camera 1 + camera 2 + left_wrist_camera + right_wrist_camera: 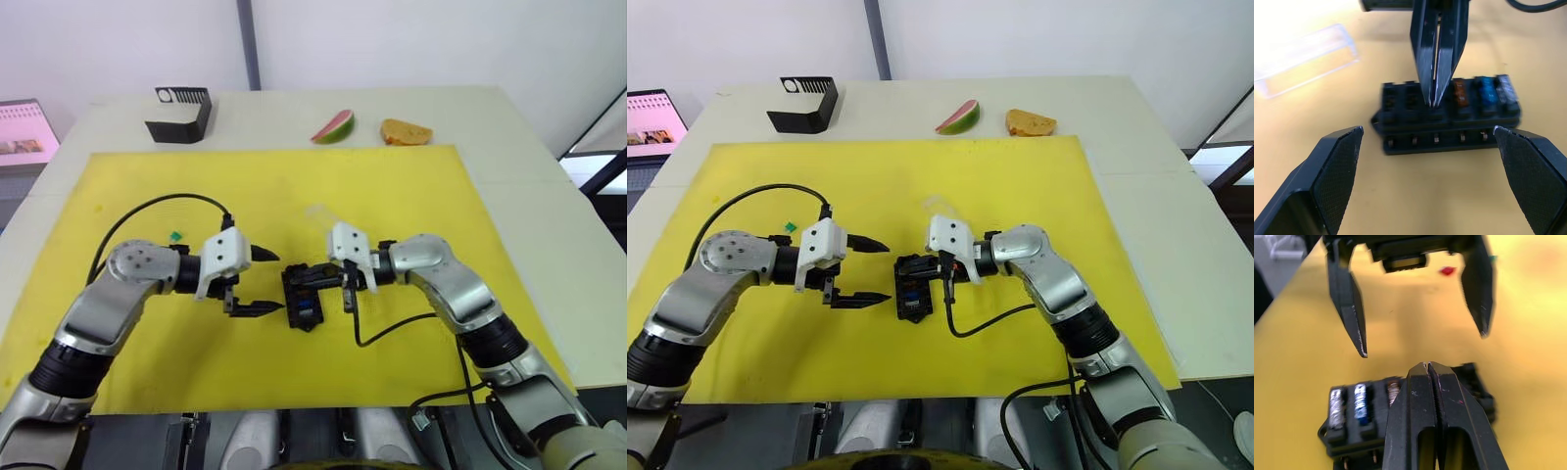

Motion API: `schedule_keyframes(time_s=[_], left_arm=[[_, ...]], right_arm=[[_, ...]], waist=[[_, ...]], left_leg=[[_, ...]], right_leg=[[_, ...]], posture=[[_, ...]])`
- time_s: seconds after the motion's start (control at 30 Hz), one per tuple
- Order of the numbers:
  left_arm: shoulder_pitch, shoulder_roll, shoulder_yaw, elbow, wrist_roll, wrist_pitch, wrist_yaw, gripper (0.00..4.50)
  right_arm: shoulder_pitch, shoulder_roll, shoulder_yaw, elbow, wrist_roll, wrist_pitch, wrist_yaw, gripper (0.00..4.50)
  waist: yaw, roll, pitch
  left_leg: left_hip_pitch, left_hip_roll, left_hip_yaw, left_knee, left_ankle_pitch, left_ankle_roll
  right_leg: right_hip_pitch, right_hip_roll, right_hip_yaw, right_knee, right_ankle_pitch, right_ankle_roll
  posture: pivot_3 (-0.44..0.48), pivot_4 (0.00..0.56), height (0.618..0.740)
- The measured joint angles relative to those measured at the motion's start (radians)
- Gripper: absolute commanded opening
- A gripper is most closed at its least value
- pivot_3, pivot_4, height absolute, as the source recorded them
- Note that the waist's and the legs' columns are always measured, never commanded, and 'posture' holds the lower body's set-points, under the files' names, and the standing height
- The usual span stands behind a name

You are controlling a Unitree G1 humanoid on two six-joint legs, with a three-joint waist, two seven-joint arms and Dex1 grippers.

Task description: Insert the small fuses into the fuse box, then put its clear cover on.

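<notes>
a teal fuse lies on the yellow mat behind the left arm. the left gripper hovers just left of the fuse box, jaws spread wide and holding nothing. the fuse box sits mid-mat with tan, blue and grey fuses already seated in one row. the right gripper has its jaws pressed together, tips down on a slot beside the tan fuse; whether they pinch a fuse i cannot tell. the clear cover lies just behind the box. a red fuse rests near the left gripper.
</notes>
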Motion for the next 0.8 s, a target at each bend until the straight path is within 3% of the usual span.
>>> schedule_keyframes(time_s=[0.13,0.23,0.43,0.6,0.8], left_arm=[[0.144,-0.011,0.246,-0.112,-0.240,0.234,0.109,4.50],[0.268,-0.008,0.424,-0.147,-0.361,0.355,0.181,4.50],[0.575,0.006,0.758,-0.145,-0.512,0.506,0.226,4.50],[0.809,0.004,0.917,-0.049,-0.476,0.479,0.180,4.50],[0.828,-0.028,0.933,0.091,-0.363,0.338,0.192,4.50]], right_arm=[[0.040,-0.094,-0.231,-0.214,0.191,0.203,-0.064,0.05],[0.119,-0.202,-0.361,-0.300,0.249,0.278,-0.097,1.41],[0.314,-0.367,-0.477,-0.264,0.203,0.238,-0.116,4.46],[0.383,-0.427,-0.561,-0.151,0.133,0.143,-0.146,4.46],[0.397,-0.422,-0.577,-0.111,0.118,0.095,-0.174,4.46]], waist=[[0.000,0.000,0.000],[0.002,0.000,0.000],[-0.002,0.000,0.000],[0.003,0.001,0.000],[0.020,0.001,0.000]], left_leg=[[-0.002,0.000,-0.001,0.000,0.000,0.001],[-0.001,0.000,-0.001,-0.001,-0.001,0.002],[0.007,0.001,0.000,-0.003,-0.001,0.002],[0.013,0.001,0.000,-0.004,-0.002,0.003],[0.012,0.001,0.000,-0.003,-0.003,0.003]], right_leg=[[-0.002,0.000,0.000,-0.002,0.000,0.000],[0.001,0.000,0.000,-0.002,0.000,0.000],[0.007,0.000,0.001,-0.003,0.000,0.000],[0.014,-0.001,0.001,-0.006,-0.002,-0.002],[0.014,-0.001,0.001,-0.006,-0.002,-0.003]], posture=[[0.000,0.150,0.740],[0.000,0.150,0.740],[0.000,0.150,0.740],[0.000,0.150,0.740],[0.000,0.150,0.740]])
